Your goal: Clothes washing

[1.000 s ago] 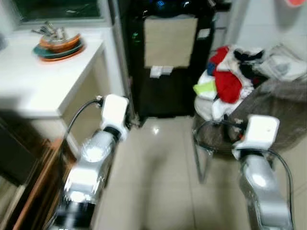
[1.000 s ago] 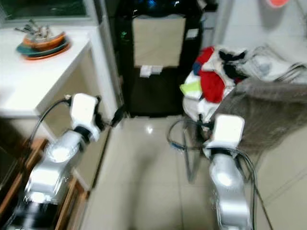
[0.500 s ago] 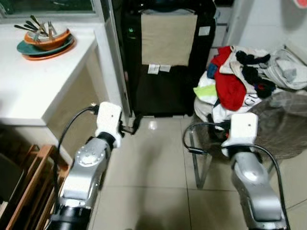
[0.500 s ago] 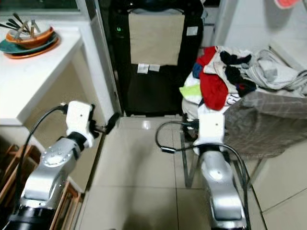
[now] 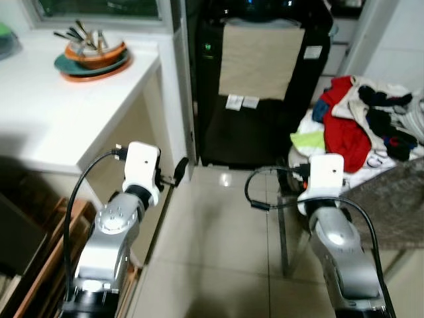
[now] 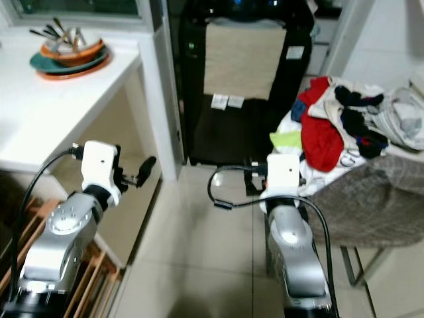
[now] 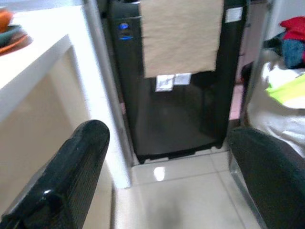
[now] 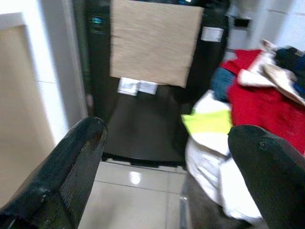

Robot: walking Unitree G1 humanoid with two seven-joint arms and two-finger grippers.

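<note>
A black washing machine (image 5: pixel 262 126) stands straight ahead with a beige cloth (image 5: pixel 260 59) draped over its front. To its right a pile of clothes (image 5: pixel 361 126) lies on a chair, with a red garment (image 5: pixel 341 129), white pieces and a yellow-green item (image 5: pixel 306 140). My left gripper (image 7: pixel 169 143) is open and empty, held low beside the counter's leg and facing the machine. My right gripper (image 8: pixel 167 138) is also open and empty, close in front of the clothes pile and a little left of it.
A white counter (image 5: pixel 59 112) on the left holds stacked bowls with utensils (image 5: pixel 93 54). A wooden rack (image 5: pixel 46 258) sits below it. A grey blanket (image 6: pixel 377 205) hangs over the chair, whose metal leg (image 5: pixel 283 232) stands on the tiled floor (image 5: pixel 218 258).
The whole picture has shifted as the camera moved, bringing the machine further right and sharper. Both arms stay held forward at about the same height.
</note>
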